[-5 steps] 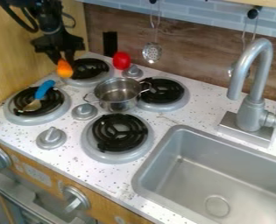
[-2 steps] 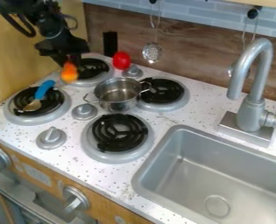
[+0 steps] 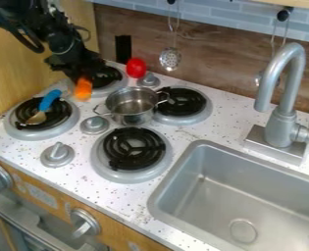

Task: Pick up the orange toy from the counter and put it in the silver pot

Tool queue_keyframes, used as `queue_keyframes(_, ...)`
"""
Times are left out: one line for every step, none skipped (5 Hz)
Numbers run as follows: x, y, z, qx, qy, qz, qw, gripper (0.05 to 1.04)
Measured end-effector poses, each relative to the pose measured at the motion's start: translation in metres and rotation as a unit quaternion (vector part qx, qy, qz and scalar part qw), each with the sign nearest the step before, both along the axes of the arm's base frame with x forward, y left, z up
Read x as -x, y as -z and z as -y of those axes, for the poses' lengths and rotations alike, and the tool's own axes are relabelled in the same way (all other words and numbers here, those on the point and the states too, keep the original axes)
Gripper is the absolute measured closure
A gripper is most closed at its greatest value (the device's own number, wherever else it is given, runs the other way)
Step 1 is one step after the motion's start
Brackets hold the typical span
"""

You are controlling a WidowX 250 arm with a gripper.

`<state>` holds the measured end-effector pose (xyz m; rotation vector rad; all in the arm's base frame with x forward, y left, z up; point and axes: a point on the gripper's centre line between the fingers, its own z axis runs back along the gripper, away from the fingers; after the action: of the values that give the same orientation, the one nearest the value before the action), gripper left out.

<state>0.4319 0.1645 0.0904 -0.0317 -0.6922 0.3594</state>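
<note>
At the upper left the black gripper (image 3: 83, 78) hangs over the back left burner (image 3: 111, 87), shut on an orange object (image 3: 83, 89). The orange piece points downward from the fingertips, near that burner's front edge. Right of it stands a metal pot (image 3: 131, 106) with two handles, between the burners. A red round object (image 3: 136, 67) sits behind the pot by the back wall. On the front left burner lies a spoon with a blue handle (image 3: 50, 100).
A knob (image 3: 94, 125) stands left of the pot, another (image 3: 148, 80) behind it. The sink (image 3: 242, 196) and tall faucet (image 3: 284, 93) are at the right. A slotted ladle (image 3: 170, 59) hangs on the back wall.
The gripper has moved right and a little down in the view, carrying the orange object closer to the pot. The pot, red object and spoon have stayed put.
</note>
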Motion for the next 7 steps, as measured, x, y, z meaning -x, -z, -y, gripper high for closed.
queue_keyframes(-0.006,-0.002,0.014,0.005,0.024,0.009,0.9997,0.696)
queue_keyframes(-0.013,0.004,0.028,0.012,0.042,-0.004,0.9990,0.696)
queue_keyframes(-0.026,0.015,0.053,0.001,0.076,-0.008,0.9971,0.696)
queue_keyframes(-0.042,0.023,0.070,-0.003,0.098,-0.014,0.9951,0.696)
queue_keyframes(-0.053,0.024,0.077,-0.007,0.108,-0.008,0.9940,0.696)
queue_keyframes(-0.054,0.024,0.085,0.000,0.119,-0.007,0.9929,0.658)
queue_keyframes(-0.050,0.026,0.089,0.000,0.141,-0.019,0.9898,0.348)
